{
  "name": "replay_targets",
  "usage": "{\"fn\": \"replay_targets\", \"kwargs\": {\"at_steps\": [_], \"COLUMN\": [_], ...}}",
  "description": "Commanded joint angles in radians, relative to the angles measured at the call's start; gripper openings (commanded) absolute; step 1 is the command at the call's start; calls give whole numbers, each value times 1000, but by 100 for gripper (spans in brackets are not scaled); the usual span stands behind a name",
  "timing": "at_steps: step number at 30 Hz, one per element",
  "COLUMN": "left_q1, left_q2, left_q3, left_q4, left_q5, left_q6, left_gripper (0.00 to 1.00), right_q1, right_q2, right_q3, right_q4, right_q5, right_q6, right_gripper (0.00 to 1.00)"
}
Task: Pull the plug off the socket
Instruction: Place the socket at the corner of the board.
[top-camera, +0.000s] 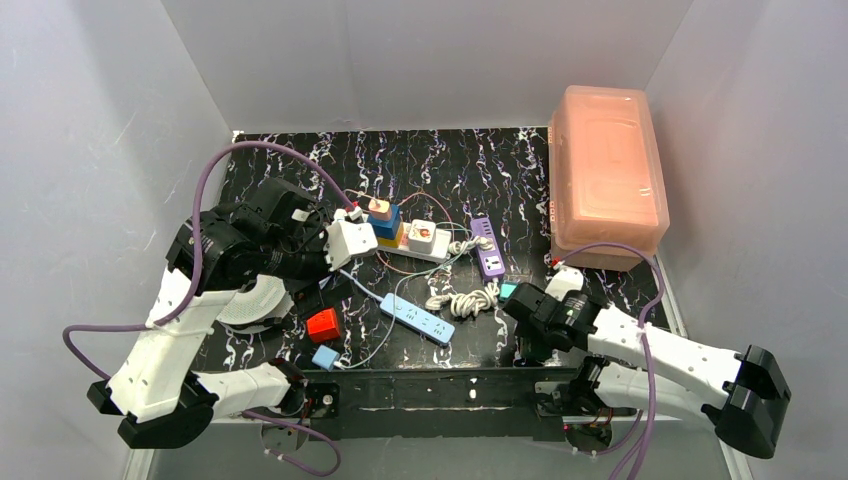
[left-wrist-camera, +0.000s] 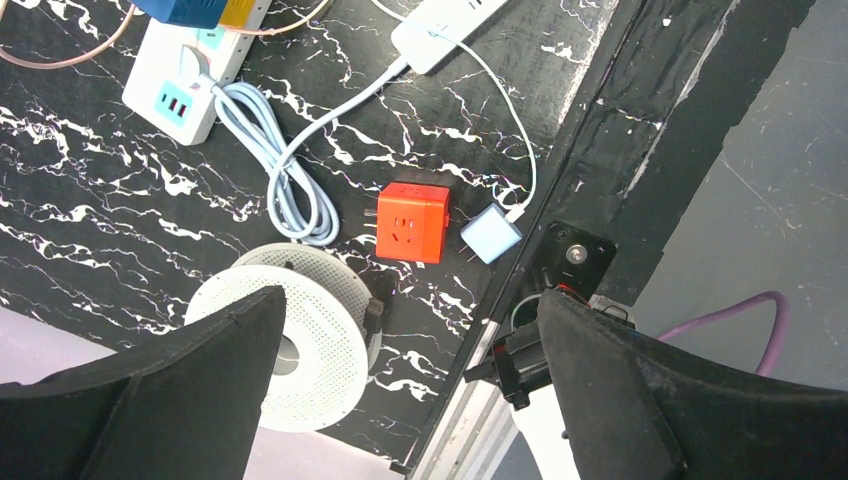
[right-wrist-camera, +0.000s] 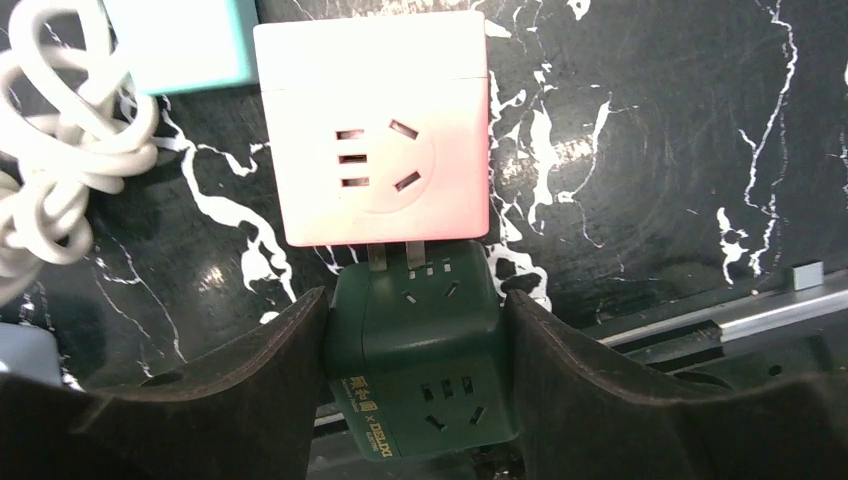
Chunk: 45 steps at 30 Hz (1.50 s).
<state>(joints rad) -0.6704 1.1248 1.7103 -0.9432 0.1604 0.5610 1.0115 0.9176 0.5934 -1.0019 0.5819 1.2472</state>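
there, the socket (top-camera: 432, 253) flat, faces up, long axis far-left to near-right

- socket (left-wrist-camera: 172, 92): far end cut by top edge, L wrist view.
- slim strip (left-wrist-camera: 440, 28), right of socket: only one end in frame.
- teal block (right-wrist-camera: 180, 45), right of socket: top cut off, R wrist view.
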Motion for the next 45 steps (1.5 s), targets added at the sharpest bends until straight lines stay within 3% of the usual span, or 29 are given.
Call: {"fn": "replay_targets", "kwargs": {"at_steps": [1,6,11,23,28,33,38,42,45], "left_q1": [5,4,4,5,5,-2,-48,-73,-75], "left_q2": [-3,-16,-23,-10,-21,-32,-15,159,334], "left_q3": [-10,-34,-79,-105,-162,-247,-369,-308,-244], "left_q4": [-153,-141,-105,-70,-11,135,427,486,542], "left_q5": [21,21,41,82,137,251,239,256,322], "left_q6": [15,24,19,32,12,-13,-21,-41,-38], "left_gripper": [98,98,98,98,98,98,98,98,98], "right_q1": [-71,-134,-143,-143,-149,-301,-439,-475,-476], "right_q2": [-7,-70,-55,-50,31,196,250,188,121], "right_q3": [40,92,213,244,380,443,399,378,387], "right_q4": [79,48,42,-4,98,282,458,524,501], "right_q5": [-7,-1,-128,-118,-70,-224,-386,-440,-417], "right_q6": [-33,-83,-222,-247,-394,-562,-578,-581,-587], "right_gripper": [48,61,79,86,88,84,70,60,59]}}
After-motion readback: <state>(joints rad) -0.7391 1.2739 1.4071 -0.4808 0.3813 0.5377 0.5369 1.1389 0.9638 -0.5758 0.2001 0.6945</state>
